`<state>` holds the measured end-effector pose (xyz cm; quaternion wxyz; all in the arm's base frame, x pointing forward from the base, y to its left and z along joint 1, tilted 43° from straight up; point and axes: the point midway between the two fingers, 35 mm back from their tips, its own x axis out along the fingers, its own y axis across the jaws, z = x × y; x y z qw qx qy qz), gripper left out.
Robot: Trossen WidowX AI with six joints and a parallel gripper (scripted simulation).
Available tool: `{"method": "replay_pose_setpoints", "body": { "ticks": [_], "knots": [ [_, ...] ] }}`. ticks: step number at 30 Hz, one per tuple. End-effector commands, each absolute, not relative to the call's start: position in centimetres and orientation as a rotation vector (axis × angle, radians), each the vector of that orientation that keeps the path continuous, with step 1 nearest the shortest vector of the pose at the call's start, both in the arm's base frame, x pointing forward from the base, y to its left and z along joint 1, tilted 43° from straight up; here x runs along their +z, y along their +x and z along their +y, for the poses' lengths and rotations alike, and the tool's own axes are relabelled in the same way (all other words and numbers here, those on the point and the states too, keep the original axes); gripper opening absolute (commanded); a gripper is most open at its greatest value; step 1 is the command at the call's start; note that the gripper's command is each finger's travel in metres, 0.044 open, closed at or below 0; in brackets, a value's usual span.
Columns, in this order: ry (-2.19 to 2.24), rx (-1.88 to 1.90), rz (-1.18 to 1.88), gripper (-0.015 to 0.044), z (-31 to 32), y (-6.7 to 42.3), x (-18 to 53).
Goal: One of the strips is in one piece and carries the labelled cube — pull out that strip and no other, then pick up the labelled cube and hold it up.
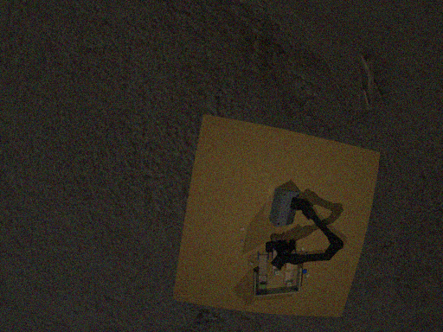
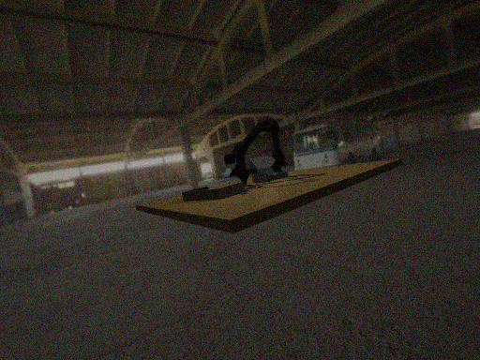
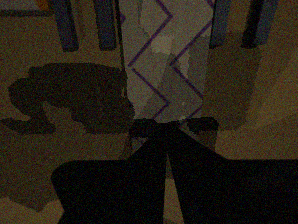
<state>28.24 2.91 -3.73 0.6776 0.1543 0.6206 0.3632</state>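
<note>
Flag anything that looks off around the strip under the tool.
Nothing is clearly damaged or spilled. The shut tool sits at the near end of the grey zigzag strip, which lies straight between blue bars. Dim light hides finer detail.

The top view looks straight down from far above the desk (image 1: 225, 173). The exterior view sits low, distant, beyond one corner. The wrist view faces the desk closely.

You are looking into a dim, arched hall.
A dark, grainy floor (image 2: 281, 291) spreads around the yellow-brown board (image 2: 281, 197); overhead, pale roof beams (image 2: 300, 44) cross, and behind it you see a pillar (image 2: 188, 155) and a white-and-blue bus (image 2: 316, 146).
</note>
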Motion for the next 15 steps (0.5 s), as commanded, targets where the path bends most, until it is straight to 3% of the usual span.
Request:
{"method": "replay_pose_setpoints", "body": {
  "ticks": [1,15],
  "knots": [
    [0.345,0.822,1.418,0.0,3.0,26.9,-4.2],
    [0.345,0.822,1.419,0.0,2.5,25.0,-4.5]
  ]
}}
